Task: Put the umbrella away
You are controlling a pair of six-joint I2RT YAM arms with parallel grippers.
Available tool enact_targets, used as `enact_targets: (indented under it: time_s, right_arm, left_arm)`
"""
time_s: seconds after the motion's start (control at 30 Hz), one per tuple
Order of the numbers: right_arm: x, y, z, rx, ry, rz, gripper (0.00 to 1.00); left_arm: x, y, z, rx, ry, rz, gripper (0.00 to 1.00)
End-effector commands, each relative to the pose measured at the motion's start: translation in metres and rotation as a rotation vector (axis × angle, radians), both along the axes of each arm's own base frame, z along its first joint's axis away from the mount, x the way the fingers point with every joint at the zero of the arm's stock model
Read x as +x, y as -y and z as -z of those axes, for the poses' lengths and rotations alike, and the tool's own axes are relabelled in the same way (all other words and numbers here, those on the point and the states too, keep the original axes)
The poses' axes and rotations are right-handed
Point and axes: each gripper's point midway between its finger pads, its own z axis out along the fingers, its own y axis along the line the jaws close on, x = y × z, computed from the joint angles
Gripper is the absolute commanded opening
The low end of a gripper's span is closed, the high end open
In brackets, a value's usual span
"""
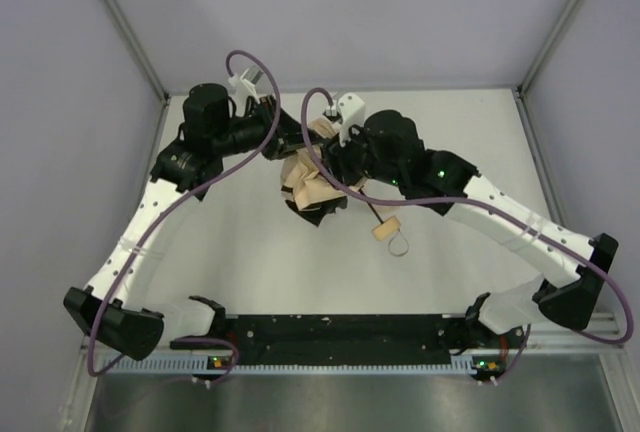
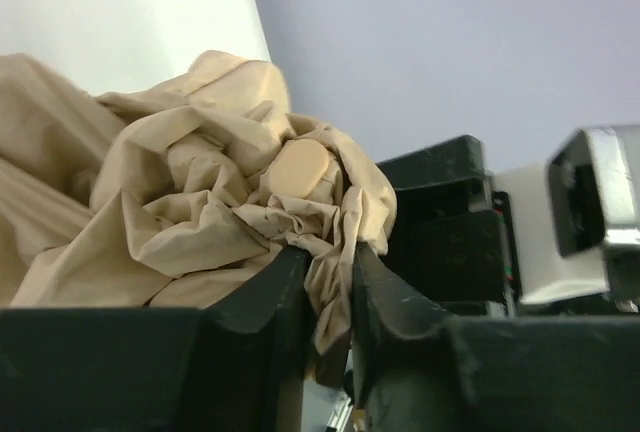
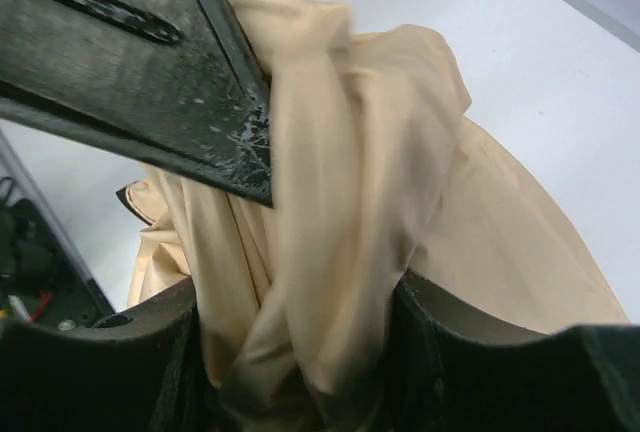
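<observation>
Umbrella [image 1: 312,190] sits bunched between the 2 grippers, toward the middle of the desk's [image 1: 250,262] far edge, with its tan handle [image 1: 386,231] lying nearer the desk's centre. The left gripper [image 2: 330,277] has its jaws narrow, pinching a fold of the beige canopy [image 2: 200,202]. The right gripper [image 3: 300,362] is clamped around a thick twist of the same fabric.

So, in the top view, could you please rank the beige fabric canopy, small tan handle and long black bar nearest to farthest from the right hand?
1. The beige fabric canopy, gripped by the right hand, mid-table.
2. The small tan handle, right of the canopy.
3. The long black bar, at the near edge.
</observation>
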Motion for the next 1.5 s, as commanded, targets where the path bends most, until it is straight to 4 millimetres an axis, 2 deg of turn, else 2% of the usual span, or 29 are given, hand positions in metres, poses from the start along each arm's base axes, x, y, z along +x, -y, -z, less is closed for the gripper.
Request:
enact_targets:
  time_s: [0.0, 0.07, 0.13, 0.27, 0.4, 0.5, 0.57, 0.7, 0.8, 0.9, 1.0, 1.07, 1.13, 1.17, 1.2, 1.27, 1.4, 1.47]
  right_arm:
    - [-0.064, -0.038, -0.008, 0.169, -0.154, -0.281, 0.0]
    - [-0.067, -0.038, -0.014, 0.214, -0.168, -0.278, 0.0]
    - [-0.066, -0.038, -0.018, 0.251, -0.184, -0.268, 0.0]
    - [-0.064, -0.035, -0.021, 0.302, -0.235, -0.246, 0.0]
    - [-0.059, -0.031, -0.024, 0.351, -0.288, -0.212, 0.0]
    - [-0.056, -0.027, -0.031, 0.39, -0.3, -0.2, 0.0]
    - [-0.051, -0.024, -0.033, 0.403, -0.306, -0.187, 0.0]
    - [-0.043, -0.015, -0.03, 0.421, -0.326, -0.155, 0.0]
    - [-0.037, -0.01, -0.03, 0.451, -0.354, -0.127, 0.0]
    - [-0.035, -0.007, -0.039, 0.485, -0.365, -0.12, 0.0]
    - [-0.036, -0.009, -0.055, 0.516, -0.359, -0.139, 0.0]
    - [-0.037, -0.006, -0.066, 0.535, -0.345, -0.149, 0.0]
    - [-0.037, 0.0, -0.077, 0.555, -0.329, -0.155, 0.0]
    - [-0.038, 0.005, -0.082, 0.566, -0.327, -0.16, 0.0]
    - [-0.039, 0.01, -0.086, 0.574, -0.317, -0.16, 0.0]
    - [-0.042, 0.02, -0.094, 0.591, -0.301, -0.169, 0.0]
    - [-0.051, 0.038, -0.101, 0.629, -0.318, -0.191, 0.0]
    - [-0.056, 0.043, -0.103, 0.652, -0.331, -0.21, 0.0]
  left_arm:
    - [-0.012, -0.002, -0.08, -0.074, 0.286, 0.006, 0.37]
    - [-0.012, -0.004, -0.08, -0.065, 0.307, -0.005, 0.65]
    - [-0.011, -0.008, -0.077, -0.034, 0.314, -0.021, 0.81]
    - [-0.012, -0.021, -0.071, 0.053, 0.35, -0.083, 0.85]
    - [-0.012, -0.04, -0.051, 0.167, 0.336, -0.168, 0.82]
    - [-0.018, -0.05, -0.042, 0.192, 0.34, -0.2, 0.79]
    - [-0.023, -0.053, -0.037, 0.191, 0.333, -0.206, 0.83]
    - [-0.032, -0.053, -0.022, 0.193, 0.287, -0.185, 0.88]
    - [-0.041, -0.05, -0.002, 0.192, 0.231, -0.148, 0.89]
    - [-0.049, -0.044, 0.015, 0.197, 0.199, -0.115, 0.93]
    - [-0.054, -0.025, 0.035, 0.232, 0.146, -0.048, 0.98]
    - [-0.055, -0.013, 0.046, 0.274, 0.114, 0.004, 0.88]
    - [-0.054, -0.016, 0.07, 0.37, 0.031, 0.002, 0.66]
    - [-0.051, -0.022, 0.083, 0.422, -0.007, -0.013, 0.5]
    - [-0.051, -0.028, 0.092, 0.46, -0.032, -0.026, 0.43]
    - [-0.052, -0.036, 0.098, 0.476, -0.04, -0.035, 0.37]
    - [-0.052, -0.043, 0.086, 0.44, 0.043, -0.059, 0.29]
    - [-0.053, -0.047, 0.087, 0.448, 0.044, -0.063, 0.27]
